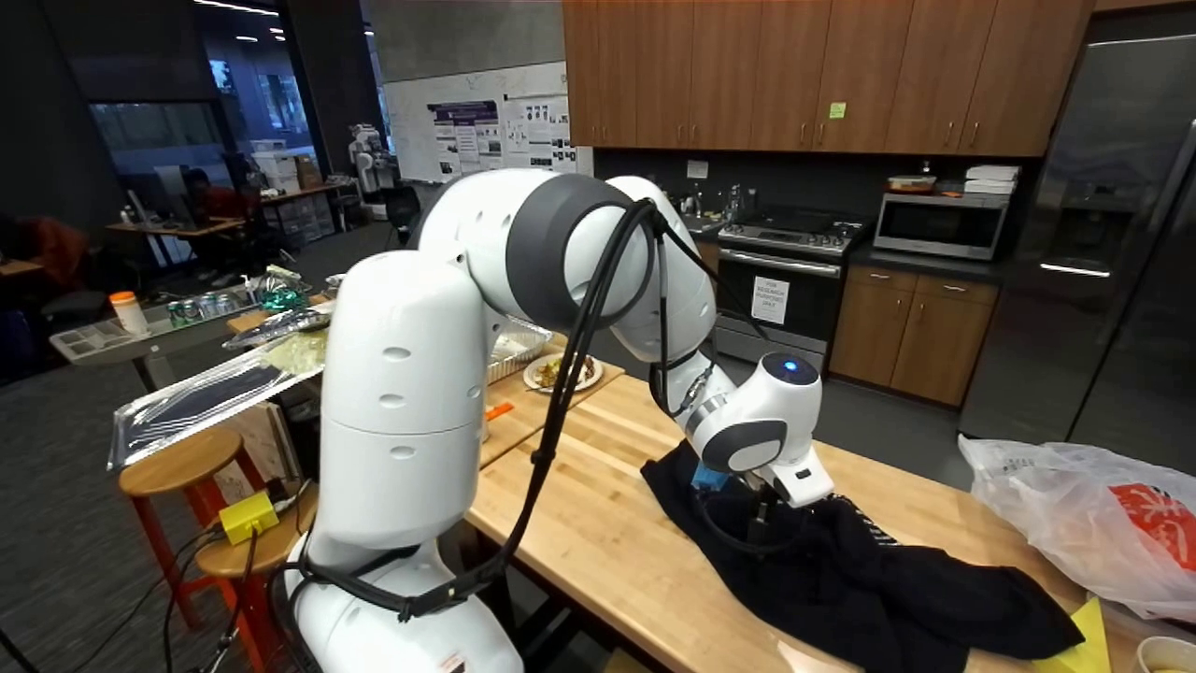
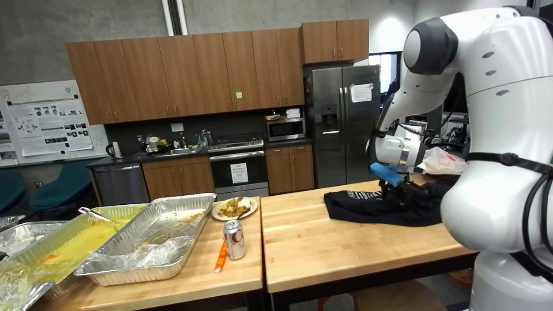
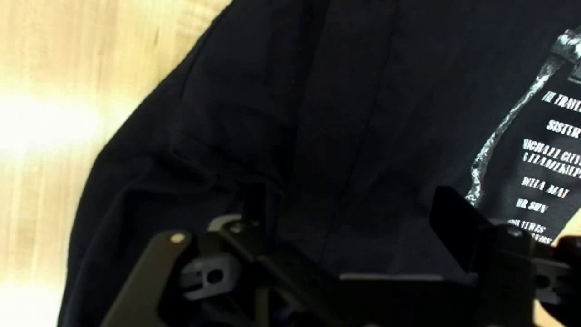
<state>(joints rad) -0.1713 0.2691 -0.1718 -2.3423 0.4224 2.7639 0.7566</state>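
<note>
A: Right down over the black garment (image 1: 869, 598) with the gripper (image 3: 352, 218). Gripping anything?

B: No, standing with jaws spread wide, nothing pinched between; too dark to tell touching from just above.

A: Lying which way from the gripper?

B: Directly beneath, crumpled on the wooden table (image 2: 298, 255), passing under the gap and out beyond both jaws. Stretches lengthwise toward the yellow paper (image 1: 1089, 636) in an exterior view.

A: And from the wrist view?

B: Shows faint lines running between the jaws, roughly crosswise to their span, with white lettering (image 3: 553, 165) off toward the right edge.
</note>
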